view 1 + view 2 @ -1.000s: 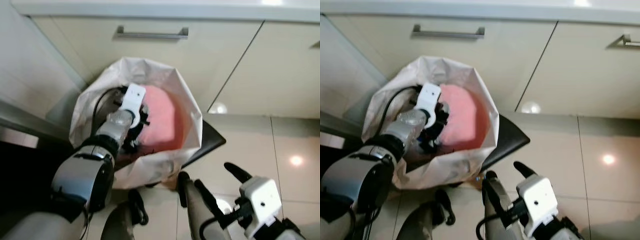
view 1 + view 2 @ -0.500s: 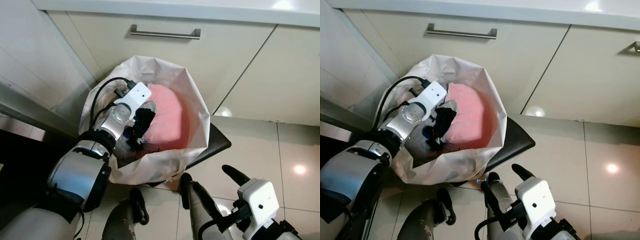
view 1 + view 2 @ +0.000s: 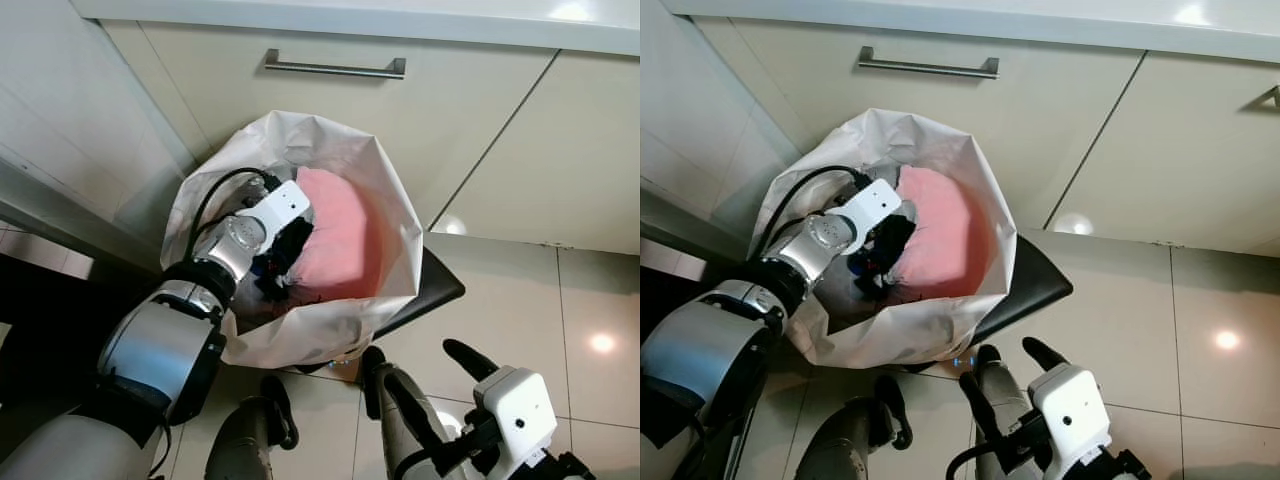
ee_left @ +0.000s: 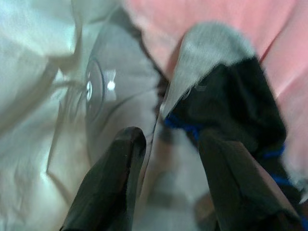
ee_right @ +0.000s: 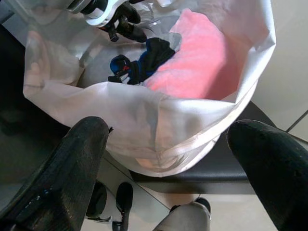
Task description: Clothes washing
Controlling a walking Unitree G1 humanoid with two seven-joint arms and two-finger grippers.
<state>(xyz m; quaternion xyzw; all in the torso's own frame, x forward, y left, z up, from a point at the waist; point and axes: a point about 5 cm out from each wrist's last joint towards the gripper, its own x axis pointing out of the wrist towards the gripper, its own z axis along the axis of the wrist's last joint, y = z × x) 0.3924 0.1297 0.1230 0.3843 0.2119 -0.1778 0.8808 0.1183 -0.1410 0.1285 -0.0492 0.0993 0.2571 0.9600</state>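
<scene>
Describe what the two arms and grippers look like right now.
Left arm: glossy silver shell, dark joint band, black cables looping to a white wrist block; left gripper has two long, rounded black fingers. Right gripper: the same thick black fingers, behind them a white block with small dark dots.

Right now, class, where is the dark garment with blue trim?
In the head views, the dark garment lies inside the white bag, against the pink cloth's left edge, just below the left tool.
</scene>
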